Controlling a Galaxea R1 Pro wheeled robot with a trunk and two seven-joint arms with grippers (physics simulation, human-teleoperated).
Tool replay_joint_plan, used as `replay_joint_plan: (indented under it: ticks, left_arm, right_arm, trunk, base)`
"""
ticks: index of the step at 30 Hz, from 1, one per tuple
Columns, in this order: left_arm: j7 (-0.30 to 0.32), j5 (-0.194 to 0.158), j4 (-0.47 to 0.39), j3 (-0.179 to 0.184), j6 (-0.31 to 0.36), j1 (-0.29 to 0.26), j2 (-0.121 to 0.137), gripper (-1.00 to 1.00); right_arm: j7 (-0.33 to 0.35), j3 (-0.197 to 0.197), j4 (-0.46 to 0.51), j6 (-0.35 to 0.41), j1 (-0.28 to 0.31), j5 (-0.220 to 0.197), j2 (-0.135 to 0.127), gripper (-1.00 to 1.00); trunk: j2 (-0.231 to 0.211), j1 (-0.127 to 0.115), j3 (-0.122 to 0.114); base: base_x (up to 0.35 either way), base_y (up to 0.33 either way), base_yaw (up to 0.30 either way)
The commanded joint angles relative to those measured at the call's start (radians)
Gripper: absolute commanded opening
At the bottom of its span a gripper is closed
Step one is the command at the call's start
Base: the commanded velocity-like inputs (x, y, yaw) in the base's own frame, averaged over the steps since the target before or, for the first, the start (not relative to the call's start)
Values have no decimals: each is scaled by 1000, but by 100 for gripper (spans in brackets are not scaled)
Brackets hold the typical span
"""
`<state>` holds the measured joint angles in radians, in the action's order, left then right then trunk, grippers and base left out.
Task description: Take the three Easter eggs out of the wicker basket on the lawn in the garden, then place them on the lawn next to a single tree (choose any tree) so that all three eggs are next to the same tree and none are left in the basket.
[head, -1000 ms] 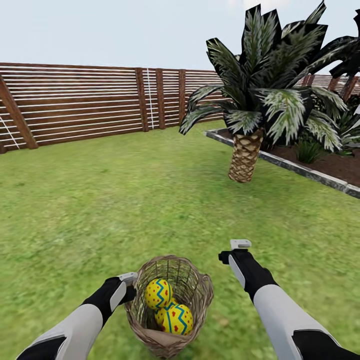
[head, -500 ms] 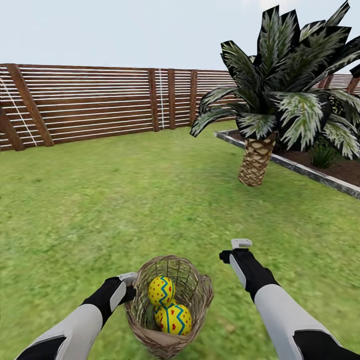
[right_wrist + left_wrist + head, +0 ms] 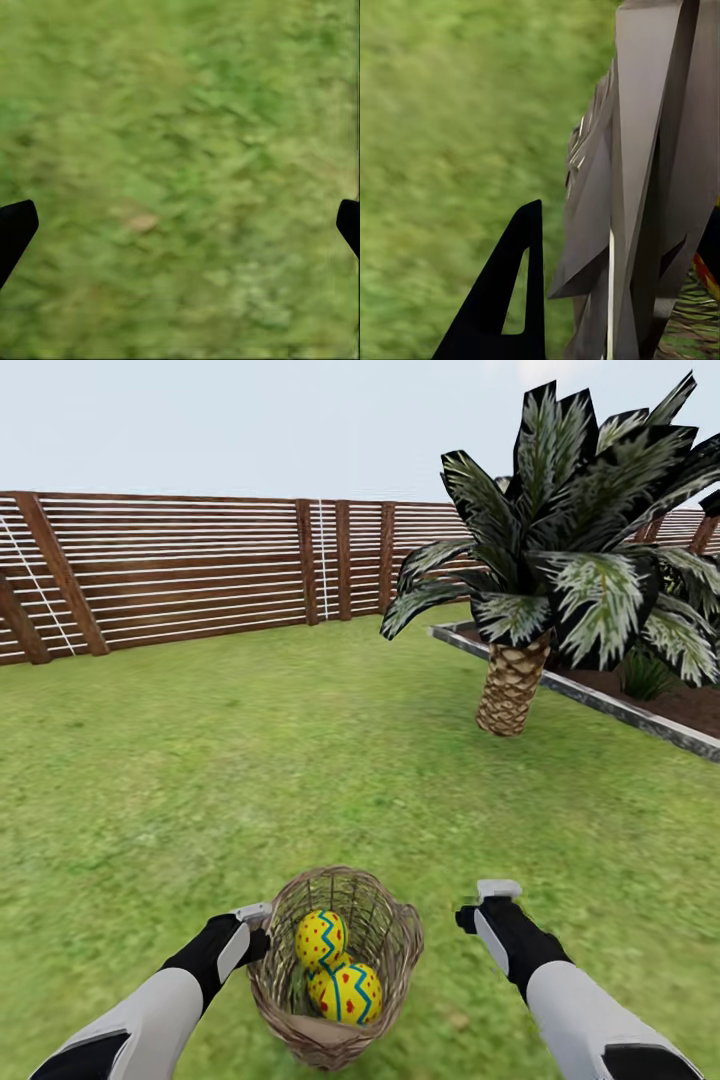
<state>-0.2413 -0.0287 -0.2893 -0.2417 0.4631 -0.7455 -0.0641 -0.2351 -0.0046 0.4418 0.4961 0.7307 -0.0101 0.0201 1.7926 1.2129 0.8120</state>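
The right gripper [image 3: 497, 890], fingers spread and empty, is drawn back beside the brown woven-twig wicker basket [image 3: 385, 945]; the left gripper [image 3: 256, 913] is clamped on its rim. Yellow zigzag-banded Easter eggs [image 3: 321, 939] are not yet removed.

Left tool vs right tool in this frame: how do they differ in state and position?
The left tool is clamped on the rim of the wicker basket, which holds the Easter eggs; the right tool holds nothing. The left wrist view shows a finger against the weave; the right wrist view shows fingertips wide apart over bare lawn. Left touches the basket; right sits apart from it. Both are black, on white forearms.
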Motion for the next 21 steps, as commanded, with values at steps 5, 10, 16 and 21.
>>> replay_joint_plan:
  ticks: [5,10,16,21]
  left_arm:
    - [-3,-11,-1,-4,0,0,1,-100]
    - [-3,-11,1,-2,-4,0,1,-100]
    - [-3,-11,-1,-3,-6,0,1,-100]
    - [-3,-11,-1,-2,-6,0,1,-100]
  right_arm:
    - [-12,2,-341,-267,-78,8,-57,100]
    - [-10,4,-449,-382,-183,4,-68,100]
    - [-6,5,-463,-389,-299,3,-61,100]
    - [-4,5,-463,-392,-361,4,-60,100]
  trunk:
    - [-35,-19,-15]
    - [-70,-39,-28]
    - [-112,-62,-47]
    - [-147,-81,-63]
  base:
    - [0,0,29]
    - [0,0,256]
    - [0,0,292]
    - [0,0,298]
